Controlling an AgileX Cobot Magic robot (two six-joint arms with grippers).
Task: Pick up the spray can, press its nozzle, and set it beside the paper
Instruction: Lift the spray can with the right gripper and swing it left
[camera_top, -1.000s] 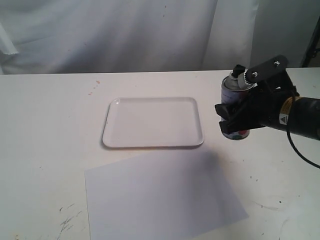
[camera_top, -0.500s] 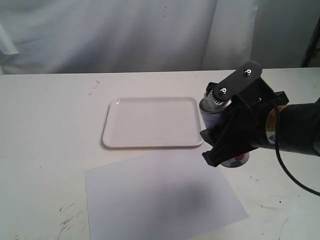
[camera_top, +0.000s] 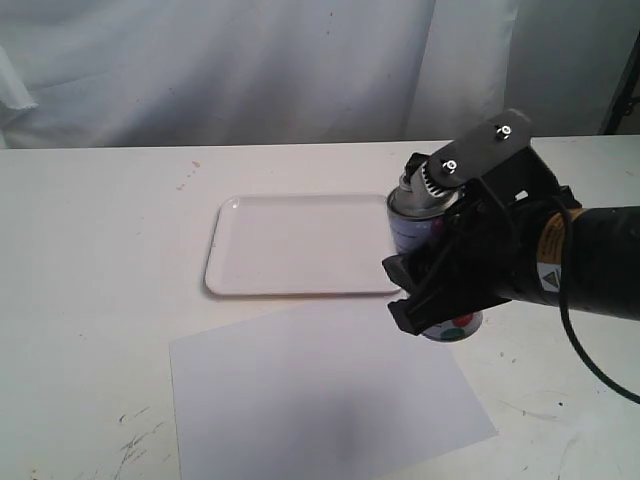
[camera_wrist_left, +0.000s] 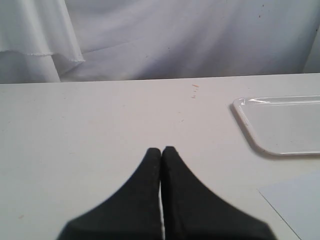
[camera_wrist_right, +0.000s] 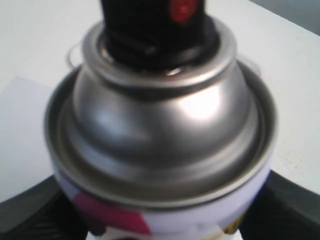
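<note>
My right gripper (camera_top: 440, 292) is shut on the spray can (camera_top: 408, 218), holding it near the tray's right end, over the paper's far right corner. The can leans slightly, and its coloured dots show below my fingers. The right wrist view is filled by the can's silver dome (camera_wrist_right: 165, 125), topped by the black nozzle (camera_wrist_right: 152, 25) with a red dot; nothing presses on it. Black fingers (camera_wrist_right: 30, 215) flank the can body. The white paper (camera_top: 320, 400) lies flat near the front. My left gripper (camera_wrist_left: 161, 150) is shut on nothing, low over bare table; it is out of the exterior view.
A white raised-rim tray (camera_top: 215, 255) lies just behind the paper; its corner (camera_wrist_left: 245, 117) and a paper corner (camera_wrist_left: 295, 205) show in the left wrist view. White cloth hangs behind the table. Scuff marks dot the front left.
My right arm has carried the spray can leftward and toward the front, from the table's right side to the tray's right end. The left gripper has only one frame.
</note>
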